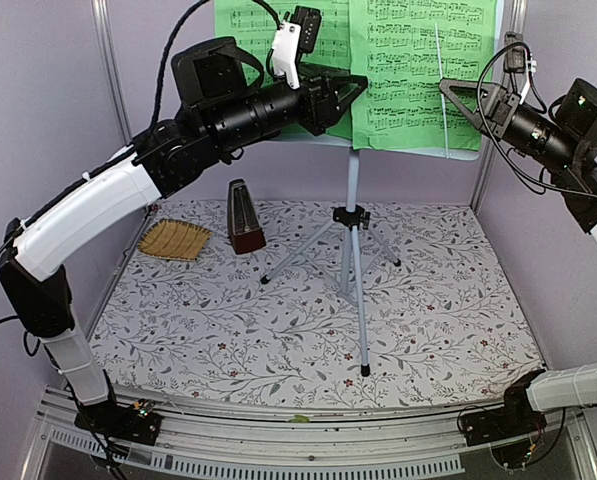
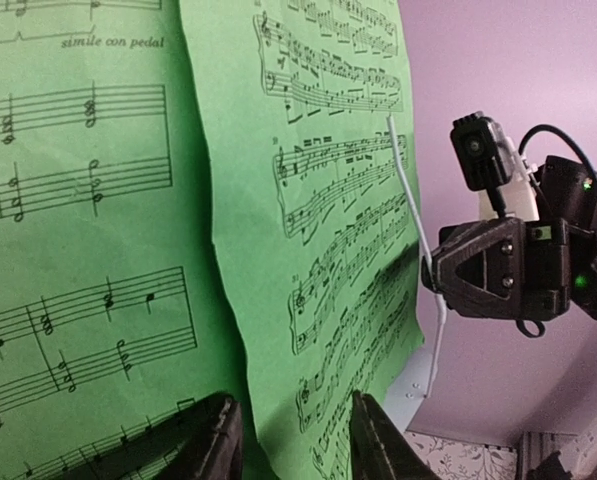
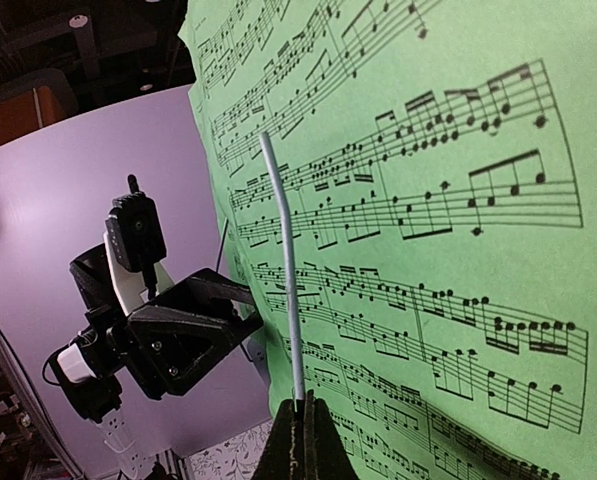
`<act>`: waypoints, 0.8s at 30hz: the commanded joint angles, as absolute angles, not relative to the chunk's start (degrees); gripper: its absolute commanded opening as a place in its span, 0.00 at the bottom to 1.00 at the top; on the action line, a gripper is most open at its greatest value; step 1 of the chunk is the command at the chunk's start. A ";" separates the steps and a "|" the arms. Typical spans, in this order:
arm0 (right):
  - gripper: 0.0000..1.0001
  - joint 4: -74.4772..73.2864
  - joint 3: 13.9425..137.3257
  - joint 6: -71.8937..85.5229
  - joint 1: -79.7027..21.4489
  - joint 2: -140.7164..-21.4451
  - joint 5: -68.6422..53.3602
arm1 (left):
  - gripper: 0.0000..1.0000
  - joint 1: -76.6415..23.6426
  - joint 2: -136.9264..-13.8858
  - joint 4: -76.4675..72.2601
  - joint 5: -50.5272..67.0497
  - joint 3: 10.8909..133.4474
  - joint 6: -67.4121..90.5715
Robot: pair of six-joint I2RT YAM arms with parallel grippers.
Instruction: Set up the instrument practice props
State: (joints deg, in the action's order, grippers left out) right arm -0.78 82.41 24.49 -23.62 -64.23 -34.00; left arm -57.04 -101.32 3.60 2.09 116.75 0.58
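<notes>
The green sheet-music booklet (image 1: 378, 70) lies open on the pale blue music stand (image 1: 352, 180), which stands on silver tripod legs. My left gripper (image 1: 350, 92) is open at the booklet's middle; in the left wrist view (image 2: 288, 440) its jaws straddle the edge of a green page (image 2: 308, 250) without closing on it. My right gripper (image 1: 448, 90) is shut on the stand's thin white page-holder wire (image 3: 283, 270), which lies across the right page (image 3: 428, 200). The dark reddish-brown metronome (image 1: 244, 215) stands upright on the table, left of the tripod.
A tan woven straw mat (image 1: 175, 240) lies at the back left of the floral tablecloth (image 1: 428, 310). Lilac walls close in the back and sides. The tripod legs spread across the table's middle.
</notes>
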 commanded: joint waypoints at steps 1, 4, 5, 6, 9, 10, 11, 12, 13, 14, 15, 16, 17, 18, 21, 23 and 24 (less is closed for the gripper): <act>0.00 -0.91 81.41 24.79 -23.74 -63.81 -34.67 | 0.34 -56.58 -99.01 1.35 1.55 115.76 1.14; 0.00 -0.88 81.32 24.80 -23.73 -63.83 -34.63 | 0.31 -56.47 -99.22 1.64 1.68 115.92 1.24; 0.00 -0.85 81.36 24.82 -23.73 -63.78 -34.63 | 0.30 -56.52 -99.29 1.73 1.67 116.00 1.28; 0.00 -0.86 81.31 24.84 -23.75 -63.73 -34.63 | 0.29 -56.56 -99.43 1.83 1.73 116.01 1.28; 0.00 -0.78 81.24 24.96 -23.74 -63.73 -34.63 | 0.27 -56.53 -99.57 2.00 1.63 116.01 1.31; 0.00 -0.72 81.22 24.96 -23.73 -63.72 -34.69 | 0.26 -56.52 -99.51 2.15 1.41 116.02 1.34; 0.00 -0.71 81.28 24.96 -23.73 -63.72 -34.76 | 0.26 -56.55 -99.45 2.18 1.12 115.97 1.36; 0.00 -0.78 81.22 24.93 -23.73 -63.79 -34.80 | 0.27 -56.55 -99.40 2.27 0.67 115.81 1.43; 0.00 -0.69 81.24 25.00 -23.73 -63.77 -34.80 | 0.28 -56.56 -99.26 2.35 0.45 115.65 1.44; 0.00 -0.67 81.37 25.04 -23.73 -63.80 -34.88 | 0.29 -56.57 -99.14 2.30 0.18 115.32 1.56; 0.00 -0.69 81.30 25.05 -23.75 -63.81 -34.89 | 0.29 -56.53 -98.98 2.29 -0.13 115.05 1.72; 0.00 -0.68 81.24 25.05 -23.78 -63.81 -34.93 | 0.30 -56.53 -98.85 2.35 -0.43 114.72 1.89; 0.00 -0.65 81.29 25.05 -23.74 -63.81 -34.90 | 0.31 -56.56 -98.68 2.27 -0.76 114.36 1.97; 0.00 -0.65 81.28 25.05 -23.73 -63.81 -34.97 | 0.32 -56.56 -98.51 2.24 -1.05 113.97 2.14; 0.00 -0.54 81.22 24.98 -23.71 -63.93 -35.02 | 0.35 -56.59 -97.92 1.90 -1.19 112.70 2.64; 0.00 -0.55 81.28 24.96 -23.73 -63.90 -34.98 | 0.35 -56.52 -97.41 1.65 -1.31 111.57 3.04; 0.00 -0.56 81.25 24.96 -23.73 -63.90 -34.98 | 0.35 -56.61 -97.18 1.48 -1.24 111.03 3.25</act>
